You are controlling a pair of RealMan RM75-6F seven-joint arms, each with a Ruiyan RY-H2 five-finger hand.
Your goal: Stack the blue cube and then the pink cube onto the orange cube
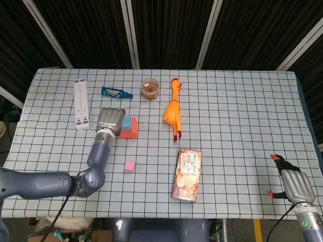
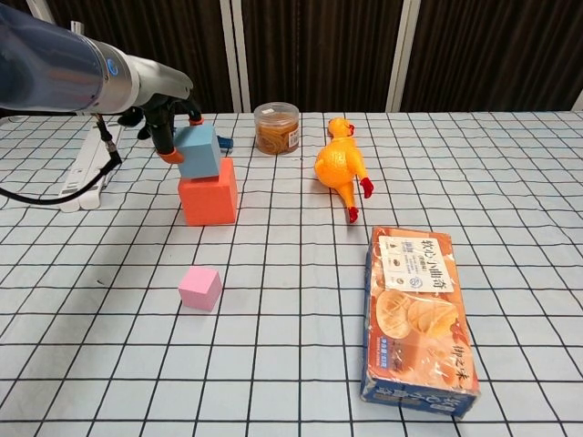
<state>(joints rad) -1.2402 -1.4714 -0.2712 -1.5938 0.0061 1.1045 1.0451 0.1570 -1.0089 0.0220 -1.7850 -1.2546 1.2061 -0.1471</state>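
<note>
Blue cube (image 2: 199,151), likely light, squashy foam best held by opposite flat sides, sits tilted on the orange cube (image 2: 209,200) at the counter's (image 2: 510,228) far left, gripped by the left hand's (image 2: 164,127) fingers (image 2: 169,153); the right hand (image 1: 295,184) holds nothing.

Table (image 2: 510,182) w/ orange cube (image 2: 209,199), pink cube (image 2: 200,288)

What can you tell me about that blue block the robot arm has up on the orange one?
The blue cube is a small, matte, foam-looking block, light blue, smaller than the orange cube below it. It sits tilted, not flat, at the orange cube's top, toward its left side. The left hand holds it from the left and above, orange-tipped fingers against its side. From the head view the hand covers part of it.
</note>
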